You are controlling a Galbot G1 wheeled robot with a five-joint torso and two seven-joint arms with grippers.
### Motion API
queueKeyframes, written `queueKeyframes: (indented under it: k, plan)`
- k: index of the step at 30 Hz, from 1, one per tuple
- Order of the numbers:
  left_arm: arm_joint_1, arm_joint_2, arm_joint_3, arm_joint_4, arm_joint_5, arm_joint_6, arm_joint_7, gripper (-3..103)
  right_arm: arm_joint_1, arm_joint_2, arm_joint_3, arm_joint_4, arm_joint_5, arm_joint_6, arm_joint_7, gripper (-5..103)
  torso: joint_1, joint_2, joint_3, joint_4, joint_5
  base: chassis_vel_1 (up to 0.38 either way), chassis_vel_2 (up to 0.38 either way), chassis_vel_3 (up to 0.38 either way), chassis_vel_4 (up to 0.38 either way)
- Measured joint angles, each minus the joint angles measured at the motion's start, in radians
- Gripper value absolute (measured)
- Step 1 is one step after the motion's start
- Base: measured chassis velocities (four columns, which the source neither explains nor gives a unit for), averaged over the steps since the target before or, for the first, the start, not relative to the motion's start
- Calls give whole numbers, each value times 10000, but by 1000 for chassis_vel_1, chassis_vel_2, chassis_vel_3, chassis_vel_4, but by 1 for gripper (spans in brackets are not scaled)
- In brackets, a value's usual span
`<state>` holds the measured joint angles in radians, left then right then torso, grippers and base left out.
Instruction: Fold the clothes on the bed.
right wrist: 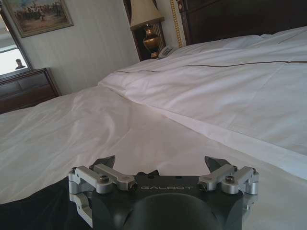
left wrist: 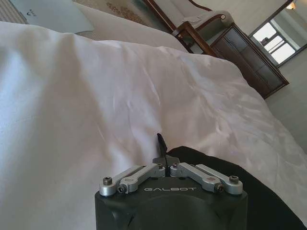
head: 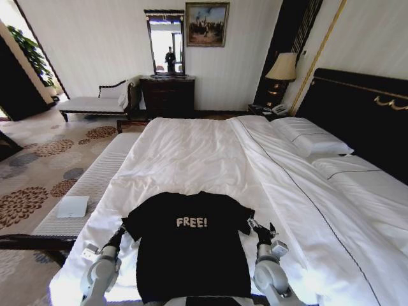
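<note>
The bed, dressed in a white duvet with pillows toward 2 o'clock against the dark headboard, is seen from its side in the head view. At 6 o'clock on the duvet, close to the near edge, the black T-shirt is laid flat and face up, its pale "FREE!" lettering readable, both short sleeves spread outward and the hem nearest the robot. No fold is visible in body or sleeves, so the task is judged to be at its very start, with every fold left to be made. The left gripper is placed at the sleeve at 10 o'clock of the shirt; in the left wrist view the left gripper is shown with its fingers drawn together at the black cloth's edge, though whether fabric is pinched between them cannot be told. The right gripper is placed at the sleeve at 2 o'clock of the shirt; in the right wrist view the right gripper is shown with fingers spread wide, holding nothing, just over the duvet beside the shirt's edge.
</note>
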<state>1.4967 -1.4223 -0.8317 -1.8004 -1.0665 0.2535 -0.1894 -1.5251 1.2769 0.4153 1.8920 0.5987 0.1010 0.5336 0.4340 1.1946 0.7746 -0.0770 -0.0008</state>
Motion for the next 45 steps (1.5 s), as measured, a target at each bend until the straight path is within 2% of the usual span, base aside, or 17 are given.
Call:
queueKeyframes:
  k: [6,7,8,10,13,15,19,20,21,25,27,30,32,34,38,42,45]
  plan:
    - [221,29,-33,-93,145,-140,17,0,261,-12,3,-125,519,61,71,100,0,0,0,1,0,0,0,0,0]
    - [272,27,-28,-119,195,-191,18,-3,317,-18,3,-162,727,89,96,100,0,0,0,1,1,0,0,0,0]
    - [329,16,-18,-164,261,-266,19,1,367,-31,3,-174,970,105,119,100,0,0,0,1,0,0,0,0,0]
    - [382,4,-14,-220,331,-376,18,1,413,-48,6,-174,1188,118,137,100,0,0,0,1,0,0,0,0,0]
    - [532,-14,-89,-478,371,-781,15,18,556,-135,11,-126,1780,129,164,100,0,0,0,1,1,0,0,0,0]
    - [559,-9,-135,-544,355,-887,14,18,596,-166,10,-109,1890,129,164,100,-1,0,0,1,2,0,0,0,0]
    - [633,125,-502,-947,87,-1302,-16,39,921,-471,-17,-68,2656,12,13,100,0,0,0,1,-1,0,0,0,0]
    - [650,160,-600,-1099,-57,-1307,-73,39,1011,-547,-29,-63,2913,-93,-5,100,0,-1,0,1,-1,0,0,0,0]
    - [650,160,-600,-1099,-57,-1307,-73,39,1011,-547,-29,-63,2913,-93,-5,100,0,-1,0,1,-1,0,0,0,0]
    - [881,393,-1148,-2914,-867,-1021,-347,61,1505,-826,-46,-76,4180,-605,57,100,0,-1,0,4,3,0,0,0,0]
    - [904,422,-1237,-3476,-1030,-879,-388,61,1574,-834,-44,-102,4370,-669,93,100,0,0,0,4,2,0,0,0,0]
    - [819,415,-1247,-4811,-1301,-514,-488,77,1672,-727,-28,-204,4710,-787,158,100,0,0,0,-1,5,0,0,0,0]
    - [791,378,-1126,-5029,-1265,-409,-468,82,1676,-652,-21,-274,4784,-806,155,100,0,0,0,0,6,0,0,0,0]
    - [771,265,-807,-4872,-720,-367,-437,93,1669,-531,23,-481,4935,-823,6,100,0,0,0,-1,3,0,0,0,0]
    - [842,158,-562,-3899,103,-365,-542,99,1682,-419,156,-919,5380,-856,-397,100,0,0,0,-2,-2,0,0,0,0]
    - [999,235,-510,-3163,187,-352,-548,100,1789,-338,307,-1366,5733,-874,-754,100,-1,0,0,3,-2,0,0,0,0]
    - [1083,267,-488,-2799,-10,-344,-551,100,1927,-259,414,-2001,5902,-654,-1476,100,-1,-1,0,1,-1,0,0,0,0]
